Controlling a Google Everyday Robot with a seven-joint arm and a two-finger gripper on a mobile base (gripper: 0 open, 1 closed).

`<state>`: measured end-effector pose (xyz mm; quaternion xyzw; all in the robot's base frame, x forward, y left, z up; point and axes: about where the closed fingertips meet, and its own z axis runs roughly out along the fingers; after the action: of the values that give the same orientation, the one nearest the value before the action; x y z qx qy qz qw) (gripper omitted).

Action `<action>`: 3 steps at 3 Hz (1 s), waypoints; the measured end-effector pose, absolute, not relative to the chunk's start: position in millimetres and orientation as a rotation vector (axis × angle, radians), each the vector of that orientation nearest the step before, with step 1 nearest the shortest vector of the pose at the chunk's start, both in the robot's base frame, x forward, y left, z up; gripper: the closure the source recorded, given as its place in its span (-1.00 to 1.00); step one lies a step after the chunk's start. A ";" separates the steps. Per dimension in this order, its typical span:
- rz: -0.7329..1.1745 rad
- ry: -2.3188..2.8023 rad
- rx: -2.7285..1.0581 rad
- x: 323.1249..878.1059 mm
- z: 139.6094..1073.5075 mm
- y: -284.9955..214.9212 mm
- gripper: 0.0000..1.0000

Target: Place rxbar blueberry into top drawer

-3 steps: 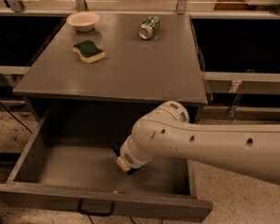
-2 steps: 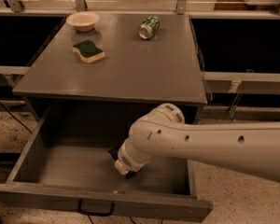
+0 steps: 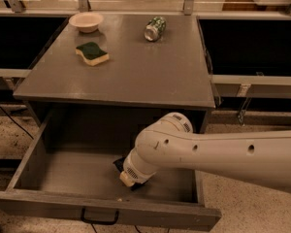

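A white robot arm point(image 3: 223, 154) is reaching from the right, down into the wide, shallow grey wooden top drawer point(image 3: 29, 161). The drawer is standing pulled open beneath a grey cabinet top point(image 3: 136, 76), with a black metal handle point(image 3: 99, 218) on its front.

The gripper point(image 3: 129, 180) is sitting low inside the drawer, near the middle of its floor. It is mostly hidden behind the arm's rounded wrist, so whether it is clamped or released cannot be told. A sliver of the small, flat, dark navy rxbar blueberry point(image 3: 119, 164) seems to be peeking out just left of the wrist, on or just above the drawer floor.

The step in hand appears to be setting the bar down. Doing this well probably means releasing it low and flat, well away from the drawer walls. The arm would then be lifting straight up, so that it is neither dragging the bar nor knocking the cabinet's front edge.

In the visible part of the drawer, nothing else is showing. On the cabinet top, a pale round bowl point(image 3: 86, 22) is sitting with nothing showing inside it. A green-and-yellow sponge point(image 3: 92, 53) is lying near it, and a green patterned can point(image 3: 154, 28) is lying on its side, well apart from both.
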<state>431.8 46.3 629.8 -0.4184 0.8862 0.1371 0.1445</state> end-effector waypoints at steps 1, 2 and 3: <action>0.454 2.566 -1.239 418.1 608.2 57.3 1.00; 0.454 2.566 -1.239 418.1 608.2 57.3 1.00; 0.454 2.566 -1.239 418.1 608.2 57.3 0.49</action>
<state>418.1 57.3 608.2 -0.4259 0.8820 0.1562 0.1276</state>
